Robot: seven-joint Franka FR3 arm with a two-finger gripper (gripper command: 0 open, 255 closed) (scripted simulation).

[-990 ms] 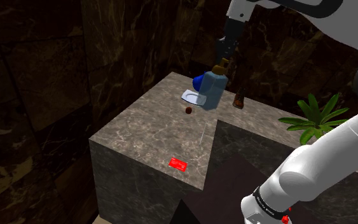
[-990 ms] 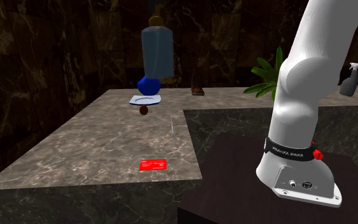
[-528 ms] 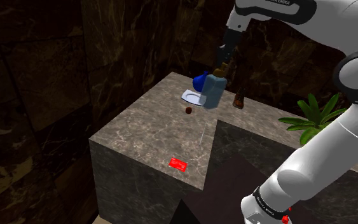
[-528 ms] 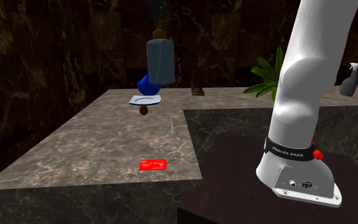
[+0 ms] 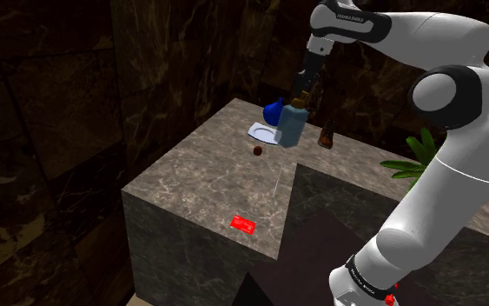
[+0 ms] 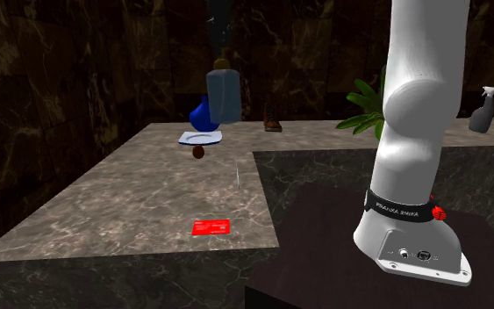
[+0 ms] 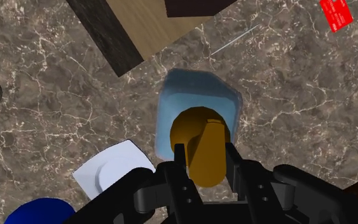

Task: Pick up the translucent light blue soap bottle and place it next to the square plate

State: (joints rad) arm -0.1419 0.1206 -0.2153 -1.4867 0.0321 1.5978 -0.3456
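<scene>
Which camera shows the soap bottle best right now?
The wrist view: it looks straight down on the soap bottle, its brown cap clasped by the gripper. The shoulder view shows its side, upright by the white plate; the second exterior view shows it from farther off.

I see the soap bottle (image 5: 289, 126) clasped by its top in the gripper (image 5: 305, 88), above the counter (image 5: 201, 187). It is just beside the plate (image 5: 261, 132), on the shoulder view's right. A round object (image 5: 273, 111) sits at the plate's far side, a small lump (image 5: 257, 150) lies before the plate, and a card (image 5: 243, 224) lies near the counter's front edge.
</scene>
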